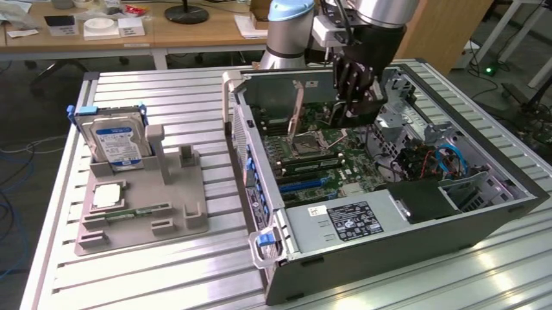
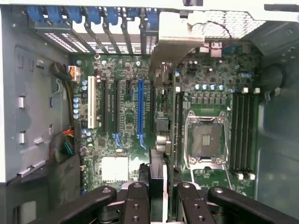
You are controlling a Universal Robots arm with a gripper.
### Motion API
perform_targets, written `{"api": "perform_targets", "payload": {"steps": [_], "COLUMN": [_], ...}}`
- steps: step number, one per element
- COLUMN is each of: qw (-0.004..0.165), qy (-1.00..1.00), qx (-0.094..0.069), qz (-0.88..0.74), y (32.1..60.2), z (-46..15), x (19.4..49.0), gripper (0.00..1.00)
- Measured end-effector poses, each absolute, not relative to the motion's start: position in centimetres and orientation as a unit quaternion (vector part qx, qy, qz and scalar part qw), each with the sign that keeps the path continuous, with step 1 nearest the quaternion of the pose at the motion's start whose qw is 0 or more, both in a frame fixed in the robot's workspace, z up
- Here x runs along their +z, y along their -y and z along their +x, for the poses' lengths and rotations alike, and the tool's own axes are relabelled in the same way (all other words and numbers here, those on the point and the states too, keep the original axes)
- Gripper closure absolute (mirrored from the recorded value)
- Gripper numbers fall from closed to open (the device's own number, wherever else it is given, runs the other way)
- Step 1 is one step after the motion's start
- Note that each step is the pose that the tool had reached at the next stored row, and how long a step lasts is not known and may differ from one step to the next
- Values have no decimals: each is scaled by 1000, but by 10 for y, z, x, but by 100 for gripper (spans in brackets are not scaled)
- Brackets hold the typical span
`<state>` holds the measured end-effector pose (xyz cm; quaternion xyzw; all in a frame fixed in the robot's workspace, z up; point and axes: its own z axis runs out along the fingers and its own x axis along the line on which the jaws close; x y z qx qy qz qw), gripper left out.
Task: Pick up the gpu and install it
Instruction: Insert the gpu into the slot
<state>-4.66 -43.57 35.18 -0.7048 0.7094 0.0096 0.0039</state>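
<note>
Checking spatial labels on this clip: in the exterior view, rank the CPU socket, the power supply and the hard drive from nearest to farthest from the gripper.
The gripper, shut on the gpu, hangs inside the case.
1. CPU socket, inside the case, close beside it.
2. Power supply, at the case's near end.
3. Hard drive, outside, on the holder at the exterior view's left.

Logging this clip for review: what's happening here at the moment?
The robot arm's pincer is shut on the gpu, holding it on edge inside the open computer case, above the motherboard. It does not look seated in a slot yet. A hard drive stands in the grey holder on the exterior view's left.
</note>
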Motion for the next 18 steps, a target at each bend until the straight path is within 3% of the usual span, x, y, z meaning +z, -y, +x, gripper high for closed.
{"api": "perform_targets", "payload": {"steps": [18], "qw": [4], "qy": [-712], "qx": [10], "qz": [-702], "y": [444], "z": [-69], "x": [322], "gripper": [73]}}
